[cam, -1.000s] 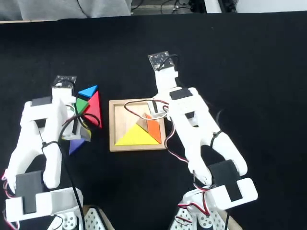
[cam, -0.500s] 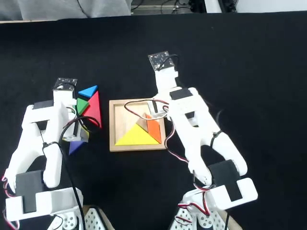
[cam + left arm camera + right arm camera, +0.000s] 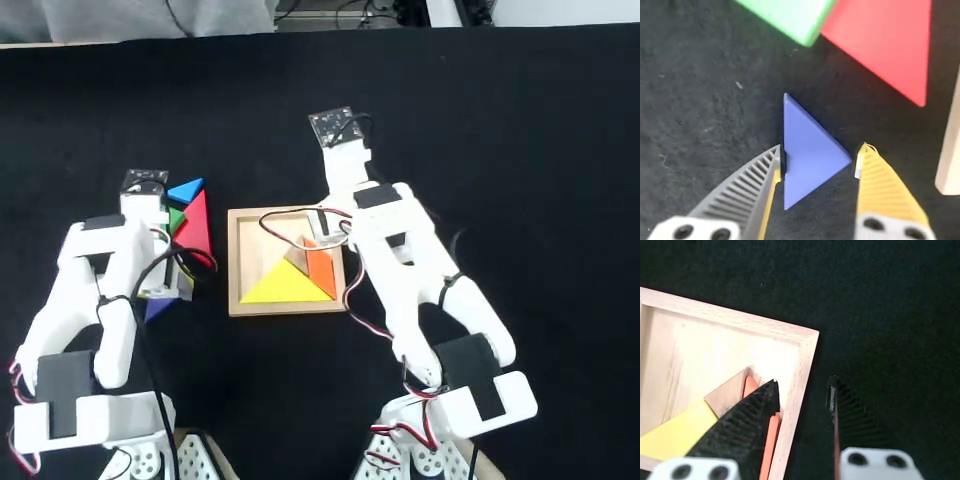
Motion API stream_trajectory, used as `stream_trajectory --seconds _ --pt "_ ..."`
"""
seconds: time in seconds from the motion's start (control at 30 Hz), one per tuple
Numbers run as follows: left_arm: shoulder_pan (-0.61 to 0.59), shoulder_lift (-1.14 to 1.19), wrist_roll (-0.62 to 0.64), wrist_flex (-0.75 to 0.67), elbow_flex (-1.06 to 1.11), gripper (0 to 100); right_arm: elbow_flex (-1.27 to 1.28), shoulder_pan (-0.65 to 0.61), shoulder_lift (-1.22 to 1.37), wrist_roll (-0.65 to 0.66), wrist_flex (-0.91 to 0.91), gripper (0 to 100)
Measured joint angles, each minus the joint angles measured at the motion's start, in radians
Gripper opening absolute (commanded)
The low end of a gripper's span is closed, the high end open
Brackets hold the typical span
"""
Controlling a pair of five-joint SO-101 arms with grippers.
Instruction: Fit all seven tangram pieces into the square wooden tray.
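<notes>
High view, tray (image 3: pixel 233 262) holds three pieces (image 3: pixel 285 287), four outside, left hand (image 3: pixel 821 150), right hand (image 3: pixel 803 382) spread

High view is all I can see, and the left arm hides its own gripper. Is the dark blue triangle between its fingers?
Observer: Yes. In the left wrist view the dark blue triangle lies on the cloth between the open fingers of the left gripper.
Operator: And where do the right gripper's fingers sit?
Observer: The right gripper is open and straddles the wall of the tray. One black finger is inside over the orange piece; the other is outside over the cloth.
</notes>
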Motion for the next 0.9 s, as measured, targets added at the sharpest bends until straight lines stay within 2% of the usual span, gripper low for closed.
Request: stream_trajectory --seconds 0.2,0.6,0.77,0.9 --pt "0.018 0.000 0.046 -0.003 0.000 24 0.000 0.000 0.000 0.000 0.000 15.9" --pt "0.018 0.002 0.054 -0.031 0.012 24 0.003 0.000 0.000 0.000 0.000 15.9" --pt "0.020 0.002 0.054 -0.034 0.012 15 0.003 0.000 0.000 0.000 0.000 15.9" --pt "0.025 0.002 0.055 -0.038 0.012 15 0.003 0.003 0.000 0.000 0.000 15.9"
